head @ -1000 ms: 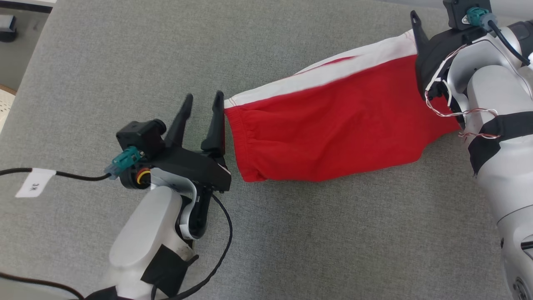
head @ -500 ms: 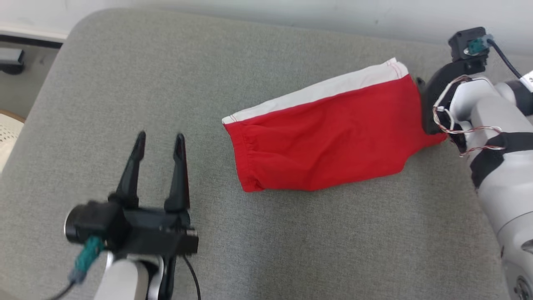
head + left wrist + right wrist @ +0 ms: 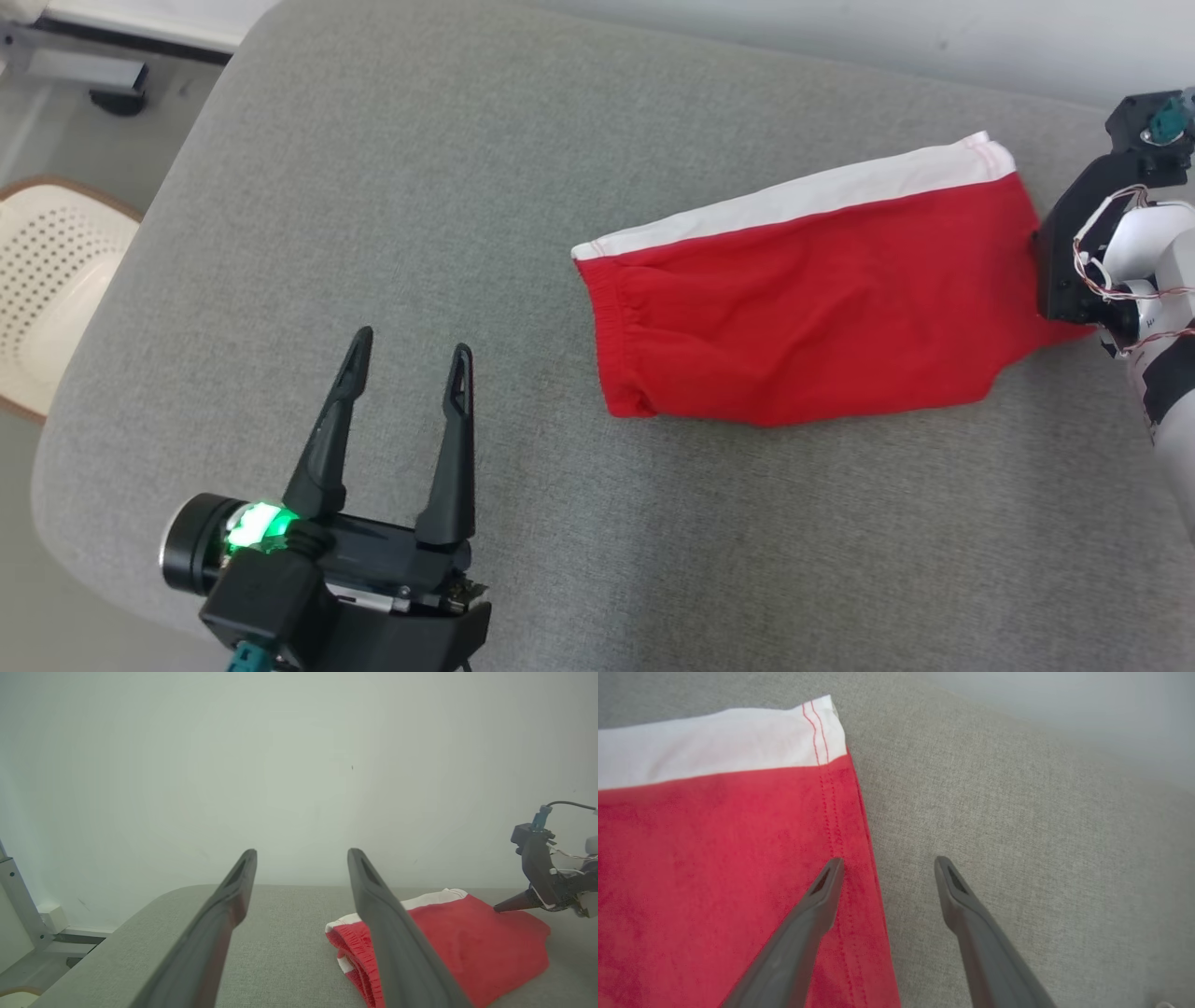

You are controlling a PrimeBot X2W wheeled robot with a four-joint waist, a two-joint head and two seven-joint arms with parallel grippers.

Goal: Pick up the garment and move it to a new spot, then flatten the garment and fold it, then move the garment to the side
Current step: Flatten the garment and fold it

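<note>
Grey cushion (image 3: 653,168) takes up most of my head view, rounded corner at upper left, pale wall (image 3: 299,765) behind it.

The garment (image 3: 812,317) lies flat on the right half of the cushion. It's red with a white band (image 3: 822,191) along its far edge and looks folded double. The gathered elastic end points toward the middle of the cushion and the stitched hem end sits at the right. It lies at a slight slant with the right end further back. I can't make out any tag or print on it. All I can see is red double stitching across the white band in the right wrist view.

A cream perforated basket (image 3: 56,271) stands off the cushion's left edge, down on the floor.

Right arm (image 3: 1158,280) comes in from the right edge with loose wires on it.

Left gripper (image 3: 411,341) is at lower left, well apart from the garment. Its fingers are spread wide with nothing between them, and it's above bare cushion. A green light (image 3: 254,523) is lit on its wrist housing.

Right gripper (image 3: 888,860) is at the garment's hem end, also spread wide and gripping nothing. In its wrist view it straddles the hem: one finger over red cloth just inside the stitching, the other over bare cushion. In the left wrist view one fingertip (image 3: 502,906) sits right at the garment's far edge. I can't tell whether it's touching or just above.
</note>
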